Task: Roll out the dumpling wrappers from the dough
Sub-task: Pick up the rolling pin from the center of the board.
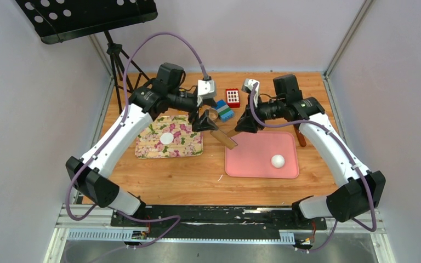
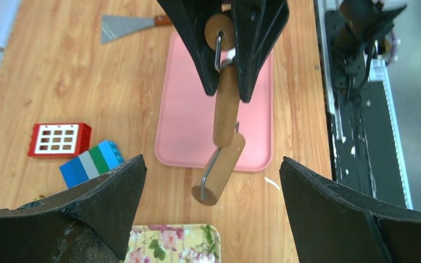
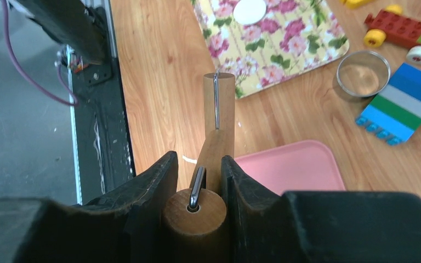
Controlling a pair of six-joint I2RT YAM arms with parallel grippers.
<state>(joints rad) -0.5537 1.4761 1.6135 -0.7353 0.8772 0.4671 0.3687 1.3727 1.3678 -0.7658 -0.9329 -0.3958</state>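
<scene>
A white ball of dough (image 1: 277,160) rests on the pink tray (image 1: 252,159). One round dumpling wrapper (image 1: 166,138) (image 3: 250,10) lies on the floral tray (image 1: 189,147). My right gripper (image 1: 245,125) (image 3: 198,164) is shut on the handle of a small wooden roller (image 1: 225,138) (image 3: 219,104), which hangs tilted over the pink tray's left edge. In the left wrist view the roller (image 2: 222,167) sits between the tips of my left gripper (image 2: 212,160) without touching them. That left gripper (image 1: 203,121) stands wide open just left of the roller.
A metal ring (image 3: 363,74) and a blue-green toy brick (image 1: 225,110) lie behind the grippers, with a red brick (image 1: 232,97) beyond. A scraper (image 2: 126,24) lies right of the pink tray. More toy bricks (image 3: 400,27) sit near the floral tray.
</scene>
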